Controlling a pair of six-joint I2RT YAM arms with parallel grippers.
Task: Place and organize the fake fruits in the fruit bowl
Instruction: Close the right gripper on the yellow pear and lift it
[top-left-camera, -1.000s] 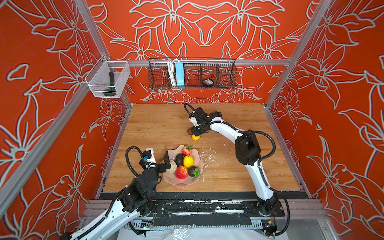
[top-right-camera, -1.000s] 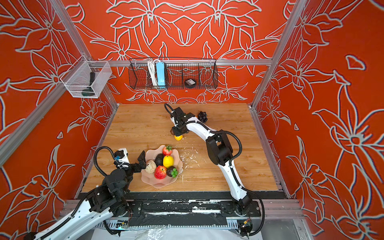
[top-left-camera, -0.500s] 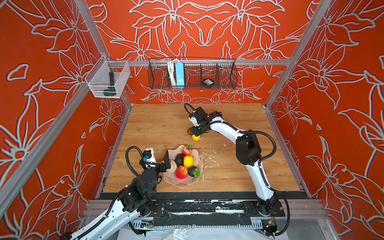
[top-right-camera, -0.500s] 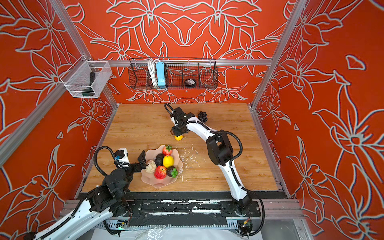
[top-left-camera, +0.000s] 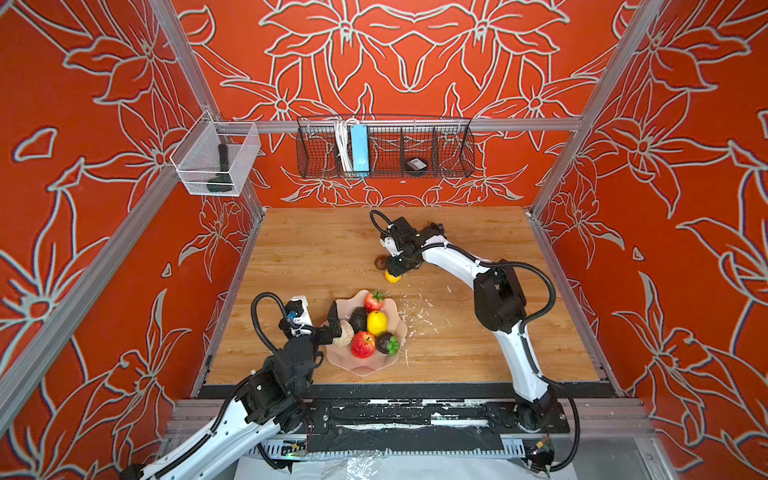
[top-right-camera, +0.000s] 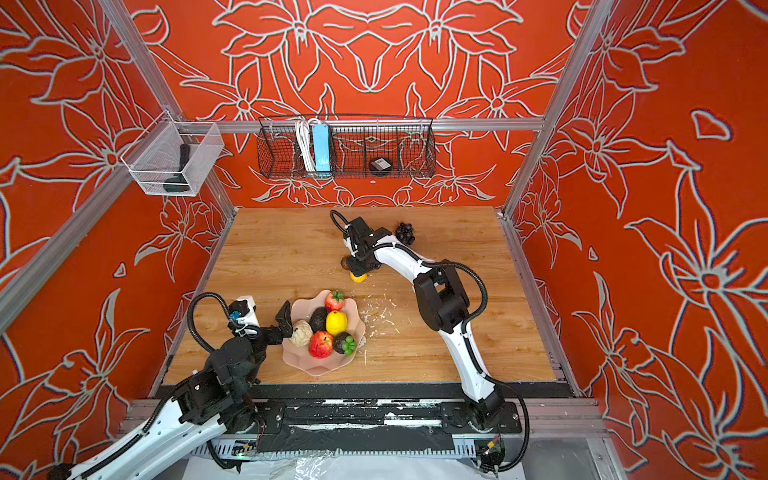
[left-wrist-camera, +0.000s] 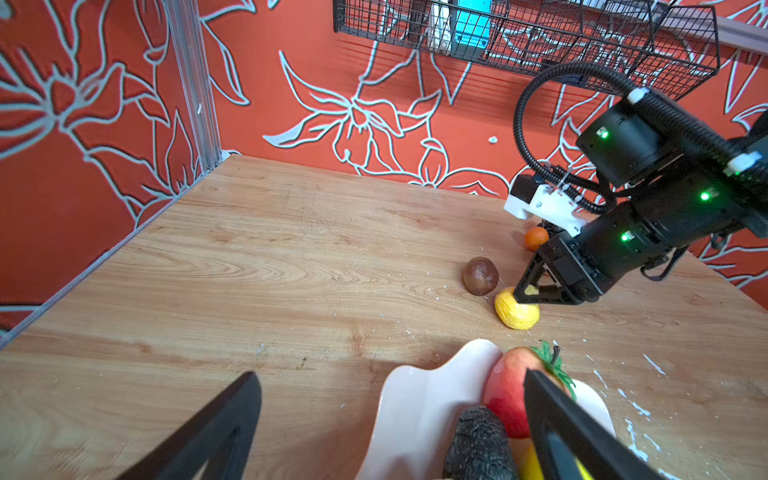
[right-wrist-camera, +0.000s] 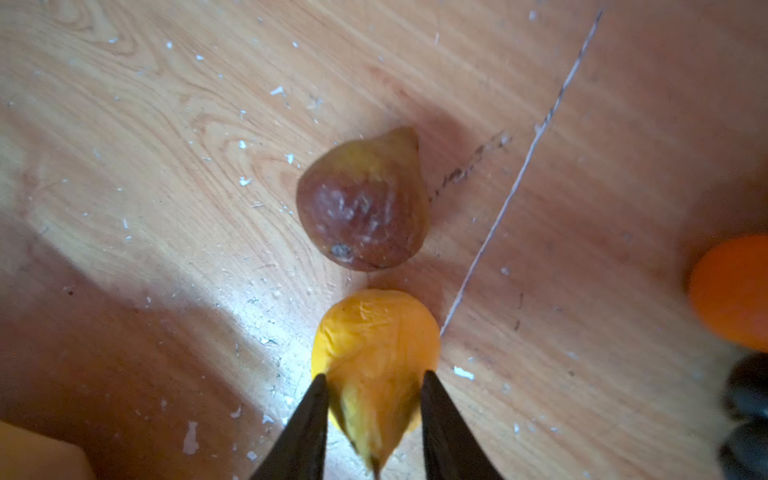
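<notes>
The pale pink fruit bowl (top-left-camera: 361, 370) (top-right-camera: 320, 370) (left-wrist-camera: 415, 399) holds a strawberry (top-left-camera: 373, 300), avocado (top-left-camera: 358, 319), lemon (top-left-camera: 377, 322), apple (top-left-camera: 362, 344), mangosteen (top-left-camera: 388, 344) and a beige fruit (top-left-camera: 343, 333). My left gripper (top-left-camera: 336, 326) (left-wrist-camera: 390, 415) is wide open at the bowl's left rim, with one finger over the fruits and one outside. Behind the bowl a second lemon (top-left-camera: 392, 277) (right-wrist-camera: 376, 332) lies on the table. My right gripper (top-left-camera: 393, 270) (right-wrist-camera: 374, 376) is partly open and straddles its narrow end. A brown fruit (top-left-camera: 379, 262) (right-wrist-camera: 363, 203) lies just beyond it.
A small orange (left-wrist-camera: 536, 238) (right-wrist-camera: 731, 291) and a dark grape bunch (top-right-camera: 404, 233) lie behind the right gripper. White crumbs (top-left-camera: 419, 311) are scattered right of the bowl. A wire basket (top-left-camera: 384, 151) and a clear bin (top-left-camera: 216, 166) hang on the walls.
The right gripper's jaws stand a little wider around the lemon on the table. The right arm has shifted slightly toward the front; neither the left arm nor any fruit in the bowl has visibly shifted.
</notes>
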